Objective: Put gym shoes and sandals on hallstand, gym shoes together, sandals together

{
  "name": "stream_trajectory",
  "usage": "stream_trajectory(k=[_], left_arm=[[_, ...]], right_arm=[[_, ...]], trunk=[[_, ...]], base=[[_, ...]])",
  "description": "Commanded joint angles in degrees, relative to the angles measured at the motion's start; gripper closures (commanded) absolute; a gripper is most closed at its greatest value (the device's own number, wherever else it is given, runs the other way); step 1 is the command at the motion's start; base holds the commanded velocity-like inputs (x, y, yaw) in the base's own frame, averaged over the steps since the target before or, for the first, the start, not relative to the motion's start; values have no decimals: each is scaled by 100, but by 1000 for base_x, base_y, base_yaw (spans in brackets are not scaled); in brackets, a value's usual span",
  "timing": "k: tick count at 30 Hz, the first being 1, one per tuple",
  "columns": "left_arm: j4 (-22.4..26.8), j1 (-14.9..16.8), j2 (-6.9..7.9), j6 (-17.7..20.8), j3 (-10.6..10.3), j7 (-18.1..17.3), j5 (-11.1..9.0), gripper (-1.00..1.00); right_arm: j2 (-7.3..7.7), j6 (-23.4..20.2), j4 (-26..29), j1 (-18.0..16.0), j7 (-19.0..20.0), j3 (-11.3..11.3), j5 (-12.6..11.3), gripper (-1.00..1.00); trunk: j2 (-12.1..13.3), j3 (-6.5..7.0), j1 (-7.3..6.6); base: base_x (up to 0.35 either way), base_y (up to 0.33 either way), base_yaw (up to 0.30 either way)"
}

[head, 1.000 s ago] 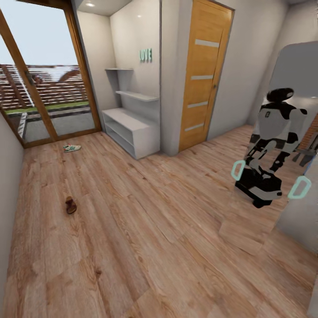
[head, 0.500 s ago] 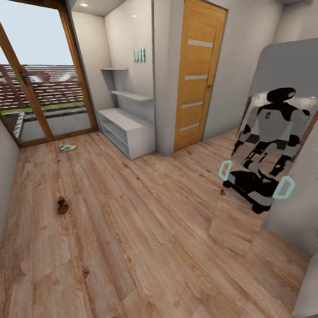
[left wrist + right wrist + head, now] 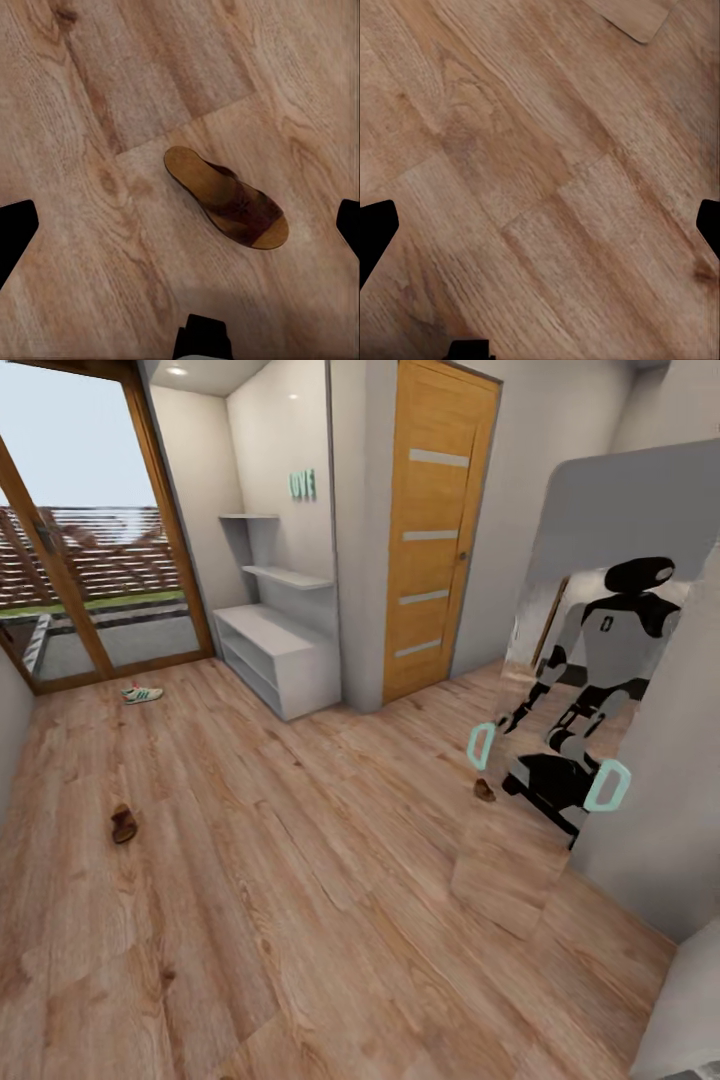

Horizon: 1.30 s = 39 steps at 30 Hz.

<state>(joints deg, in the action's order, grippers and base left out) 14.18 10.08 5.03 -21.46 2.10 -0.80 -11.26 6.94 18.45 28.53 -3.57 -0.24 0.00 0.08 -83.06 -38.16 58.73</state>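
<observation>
Corridor ahead, my shoes scattered on the light wood-plank floor (image 3: pixel 330 900).

My left gripper (image 3: pixel 180 225) hangs spread wide over a dark brown leather sandal (image 3: pixel 227 197); my right gripper (image 3: pixel 540 225), also spread, is over bare planks. A cream-and-green sneaker (image 3: pixel 142 693) lies near the pale grey shoe rack (image 3: pixel 280 650).

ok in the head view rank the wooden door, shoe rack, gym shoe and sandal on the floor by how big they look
1. wooden door, largest
2. shoe rack
3. gym shoe and sandal: both tiny and much alike. The sandal lies nearer the camera, so I would not rank these two.
</observation>
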Motion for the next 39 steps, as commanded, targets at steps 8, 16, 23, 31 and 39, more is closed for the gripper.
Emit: stream_trajectory(k=[8, 16, 23, 31, 39], left_arm=[[-9, 3, -2, -16, 19, -8, -8, -100], [-13, 3, -2, -16, 19, -8, -9, -100], [-19, 3, -2, -16, 19, -8, -8, -100], [-20, 3, -2, -16, 19, -8, -9, -100], [-20, 3, -2, -16, 13, -8, -8, -100]], right_arm=[[0, 18, -6, -3, -3, 0, 1, -100], [0, 18, -6, -3, -3, 4, 1, -100], [0, 18, -6, -3, -4, 5, 1, -100], [0, 18, -6, -3, -3, 7, 1, -100], [0, 18, -6, -3, -3, 8, 1, -100]], trunk=[[-2, -4, 0], [-2, -4, 0], [-2, -4, 0], [-2, -4, 0], [-2, -4, 0]], base=[[0, -273, 106], [0, -273, 190], [0, -273, 261], [0, -272, 268], [0, -273, 269]])
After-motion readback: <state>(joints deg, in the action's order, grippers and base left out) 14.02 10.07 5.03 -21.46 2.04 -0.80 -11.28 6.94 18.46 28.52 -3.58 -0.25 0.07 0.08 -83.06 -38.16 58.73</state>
